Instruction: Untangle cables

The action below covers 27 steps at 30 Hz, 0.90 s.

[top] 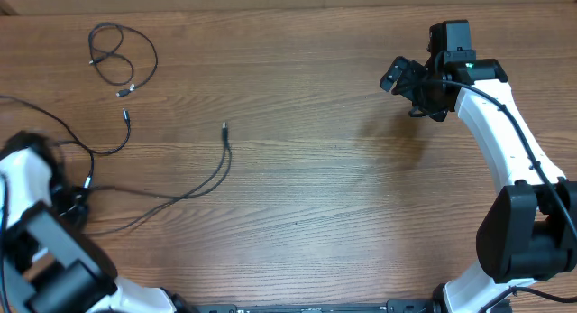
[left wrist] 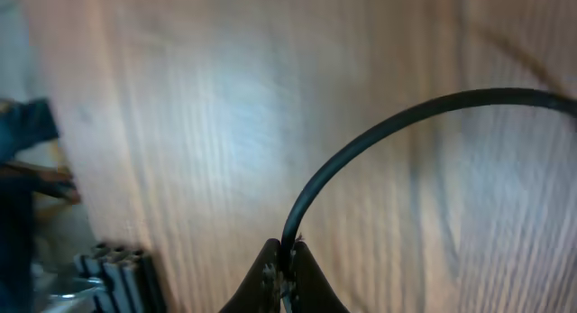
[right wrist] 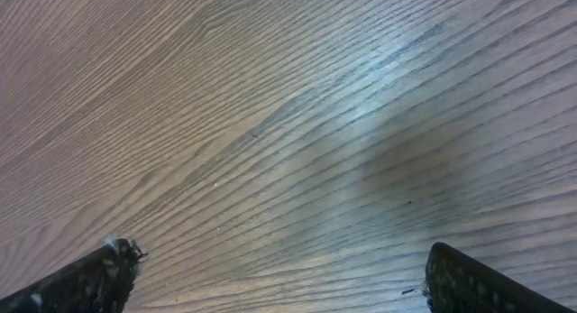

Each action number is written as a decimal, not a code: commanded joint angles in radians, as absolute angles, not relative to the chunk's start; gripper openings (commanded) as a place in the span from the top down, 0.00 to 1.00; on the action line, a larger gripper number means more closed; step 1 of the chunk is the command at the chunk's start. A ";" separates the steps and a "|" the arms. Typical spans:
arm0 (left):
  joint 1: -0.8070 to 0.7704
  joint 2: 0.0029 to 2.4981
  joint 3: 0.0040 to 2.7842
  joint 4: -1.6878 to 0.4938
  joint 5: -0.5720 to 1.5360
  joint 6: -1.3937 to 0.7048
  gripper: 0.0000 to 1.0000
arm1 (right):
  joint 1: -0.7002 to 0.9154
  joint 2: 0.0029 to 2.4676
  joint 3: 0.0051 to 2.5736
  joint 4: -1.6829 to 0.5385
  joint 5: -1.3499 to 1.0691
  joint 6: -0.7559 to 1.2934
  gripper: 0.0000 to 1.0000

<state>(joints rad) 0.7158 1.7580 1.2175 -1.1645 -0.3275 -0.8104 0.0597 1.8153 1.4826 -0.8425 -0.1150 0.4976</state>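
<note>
L gripper (left wrist: 283, 266) pressed together, pinching a thin black cable (left wrist: 388, 124) btwn the tips. The cord rises from the tips, then arcs right and out of frame. Wrist view is blurry, so can't tell which cord it is. Overhead, that arm sits at the near-left table (top: 343, 196) edge, also blurred.

All the cables are on the left half. Long cable (top: 194, 188) has its long axis approx left-right, then bends far; plug end (top: 224, 127) points far. Second cable (top: 115, 149) curves by the left edge; its plug (top: 125, 115) also points far. Coiled cable (top: 135, 44) lies far-left in a loose loop, apart from the others.

R gripper (top: 403, 77) is far-right with fingers spread wide and nothing btwn them, over bare wood, well apart from the cords.
</note>
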 commanded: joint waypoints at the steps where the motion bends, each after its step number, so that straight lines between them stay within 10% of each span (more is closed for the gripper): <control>1: 0.813 1.666 1.214 -1.175 -0.340 -0.830 0.96 | 0.059 1.813 1.485 -0.840 -0.105 0.500 0.00; 8: 0.862 1.625 1.214 -1.152 -0.197 -0.714 0.75 | 0.059 1.813 1.485 -0.841 -0.105 0.500 0.00; 12: 0.843 1.625 1.214 -1.142 -0.071 -0.648 0.13 | 0.059 1.813 1.485 -0.841 -0.105 0.500 0.00; 27: 0.353 1.625 1.215 -1.030 0.303 -0.249 0.08 | 0.059 1.813 1.485 -0.841 -0.105 0.500 0.00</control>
<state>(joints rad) 0.4831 1.6386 1.2171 -1.0481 0.2466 -0.3523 0.0597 1.8153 1.4826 -0.8425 -0.1150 0.4976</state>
